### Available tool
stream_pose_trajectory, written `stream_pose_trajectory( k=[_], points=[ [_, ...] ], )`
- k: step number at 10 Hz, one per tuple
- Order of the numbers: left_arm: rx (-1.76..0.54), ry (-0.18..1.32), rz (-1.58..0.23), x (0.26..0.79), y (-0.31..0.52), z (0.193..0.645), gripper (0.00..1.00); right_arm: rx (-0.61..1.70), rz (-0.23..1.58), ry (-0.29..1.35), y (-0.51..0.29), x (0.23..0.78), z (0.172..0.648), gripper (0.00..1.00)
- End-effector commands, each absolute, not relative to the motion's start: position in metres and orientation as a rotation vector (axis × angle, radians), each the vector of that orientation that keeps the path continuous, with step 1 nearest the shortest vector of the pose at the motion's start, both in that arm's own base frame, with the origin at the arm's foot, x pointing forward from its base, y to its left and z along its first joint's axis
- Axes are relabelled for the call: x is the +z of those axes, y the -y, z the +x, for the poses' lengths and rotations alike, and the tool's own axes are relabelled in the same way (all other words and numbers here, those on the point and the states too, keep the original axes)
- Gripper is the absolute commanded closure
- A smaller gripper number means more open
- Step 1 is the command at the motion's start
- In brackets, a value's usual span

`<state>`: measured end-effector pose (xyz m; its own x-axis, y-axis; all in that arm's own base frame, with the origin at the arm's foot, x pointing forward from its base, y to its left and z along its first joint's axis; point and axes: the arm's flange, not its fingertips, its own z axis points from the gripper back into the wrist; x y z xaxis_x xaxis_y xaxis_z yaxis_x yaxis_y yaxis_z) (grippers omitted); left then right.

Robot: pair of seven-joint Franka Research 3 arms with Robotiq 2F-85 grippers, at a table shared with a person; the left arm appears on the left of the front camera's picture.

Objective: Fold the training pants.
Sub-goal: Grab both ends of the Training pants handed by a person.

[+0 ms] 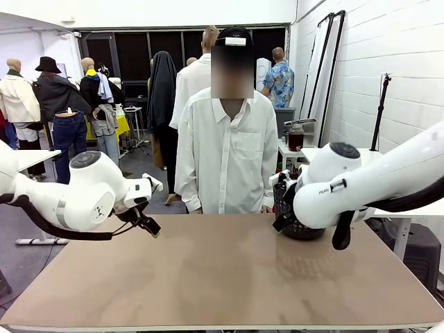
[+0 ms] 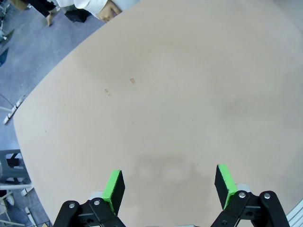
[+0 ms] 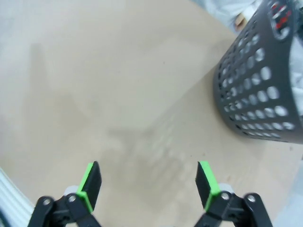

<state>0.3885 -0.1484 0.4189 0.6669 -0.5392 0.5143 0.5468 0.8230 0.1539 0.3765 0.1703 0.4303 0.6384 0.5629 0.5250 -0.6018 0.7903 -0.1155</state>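
Observation:
The training pants are out of plain view. Something pale shows through the holes of a dark basket (image 3: 255, 90), and I cannot tell whether it is them. In the left wrist view my left gripper (image 2: 170, 183) is open above the bare tan table (image 2: 180, 94), with nothing between its green pads (image 2: 113, 185). From the front, the left gripper (image 1: 147, 225) hovers over the table's far left part. My right gripper (image 3: 149, 182) is also open and empty, above the table a short way from the basket.
A person in a white shirt (image 1: 227, 149) stands at the far edge, one hand (image 2: 108, 10) at the table's rim. The perforated basket (image 1: 297, 220) stands at the far right, partly behind my right arm (image 1: 361, 184). The tabletop (image 1: 222, 277) is otherwise bare.

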Motion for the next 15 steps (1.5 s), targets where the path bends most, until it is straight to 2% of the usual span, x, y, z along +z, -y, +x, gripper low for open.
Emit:
stream_pose_trajectory(
  k=[1, 6, 8, 15],
  points=[
    [-0.618, 0.568, -0.030, 0.445, 0.147, 0.368, 0.00, 0.690, 0.097, 0.570, -0.159, 0.455, 0.371, 0.00],
    [-0.631, 0.591, -0.048, 0.507, 0.145, 0.334, 0.00, 0.709, 0.078, 0.586, -0.152, 0.514, 0.350, 0.00],
    [-0.635, 0.580, -0.055, 0.521, 0.146, 0.323, 0.00, 0.703, 0.075, 0.619, -0.151, 0.533, 0.342, 0.00],
    [-0.653, 0.681, -0.035, 0.557, 0.144, 0.288, 0.00, 0.664, 0.044, 0.701, -0.142, 0.568, 0.325, 0.00]
  ],
)
